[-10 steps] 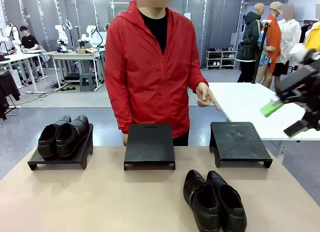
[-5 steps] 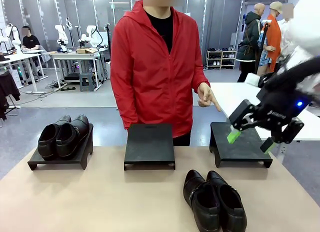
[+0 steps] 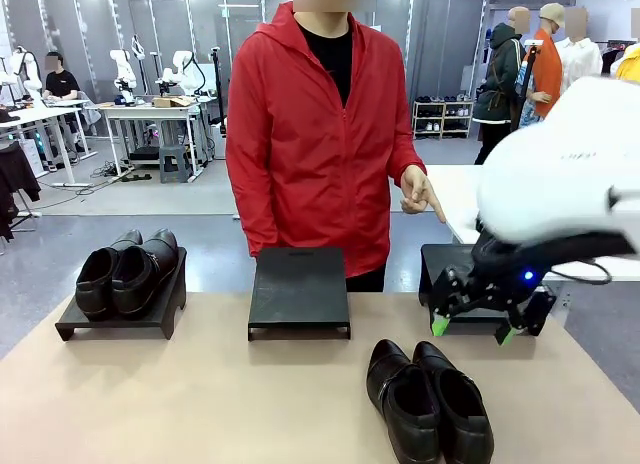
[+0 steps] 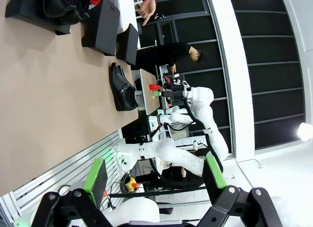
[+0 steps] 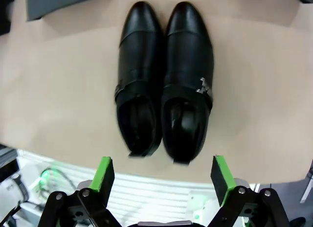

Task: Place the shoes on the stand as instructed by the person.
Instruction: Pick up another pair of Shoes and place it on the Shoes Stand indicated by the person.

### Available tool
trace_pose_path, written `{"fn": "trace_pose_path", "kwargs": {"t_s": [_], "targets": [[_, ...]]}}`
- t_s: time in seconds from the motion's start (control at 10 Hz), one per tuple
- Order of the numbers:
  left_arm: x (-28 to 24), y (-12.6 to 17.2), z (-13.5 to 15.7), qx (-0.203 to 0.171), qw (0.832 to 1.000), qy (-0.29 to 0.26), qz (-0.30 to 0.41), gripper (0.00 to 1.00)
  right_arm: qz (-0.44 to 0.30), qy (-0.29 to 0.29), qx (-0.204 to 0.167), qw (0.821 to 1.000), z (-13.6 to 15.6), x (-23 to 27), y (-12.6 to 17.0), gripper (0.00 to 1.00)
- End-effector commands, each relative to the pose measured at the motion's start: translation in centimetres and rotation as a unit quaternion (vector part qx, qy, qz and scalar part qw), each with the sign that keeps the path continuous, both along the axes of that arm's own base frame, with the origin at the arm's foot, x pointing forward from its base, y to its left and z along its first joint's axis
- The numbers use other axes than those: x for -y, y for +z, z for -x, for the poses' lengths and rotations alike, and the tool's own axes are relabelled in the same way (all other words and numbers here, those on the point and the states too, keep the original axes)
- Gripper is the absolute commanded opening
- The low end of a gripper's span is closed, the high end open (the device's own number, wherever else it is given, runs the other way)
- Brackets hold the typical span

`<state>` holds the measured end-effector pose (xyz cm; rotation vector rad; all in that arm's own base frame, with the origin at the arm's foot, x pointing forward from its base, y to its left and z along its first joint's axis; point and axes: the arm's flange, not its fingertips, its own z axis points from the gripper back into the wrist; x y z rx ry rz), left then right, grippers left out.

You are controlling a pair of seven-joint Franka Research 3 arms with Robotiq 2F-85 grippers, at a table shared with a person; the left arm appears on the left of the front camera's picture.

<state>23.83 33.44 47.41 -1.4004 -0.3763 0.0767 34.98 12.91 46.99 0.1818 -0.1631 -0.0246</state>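
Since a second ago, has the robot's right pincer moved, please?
Yes: the right pincer has swung down and left, now low before the flat black right-hand stand.

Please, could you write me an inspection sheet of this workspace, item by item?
Surface: tan table, flat.
Job's things: one pair of shoes on the left stand; second pair on the table's near side; middle stand and right stand behind; the person's hand points toward the right stand.
Clutter: nothing seen.
Grippers: right gripper open, over the second pair; left gripper open, away from the shoes.
Cables: thin cable at the right wrist.
Surroundings: white table, workbenches farther off.
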Motion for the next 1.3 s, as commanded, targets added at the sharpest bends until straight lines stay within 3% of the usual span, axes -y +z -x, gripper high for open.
{"fn": "trace_pose_path", "kwargs": {"t_s": [0.0,0.6,1.2], "targets": [[0.1,0.0,0.1,0.015,1.0,0.002,0.003,1.0,0.031,-0.025,0.002,0.999,-1.5,-1.7,-2.4,1.0],[0.1,0.0,0.1,0.015,1.0,0.002,0.003,1.0,0.062,-0.013,-0.038,0.997,-3.0,-4.6,-8.2,1.0],[0.1,0.0,0.1,0.015,1.0,0.002,0.003,1.0,0.078,0.007,-0.073,0.994,-3.2,-6.2,-11.9,1.0]]}}
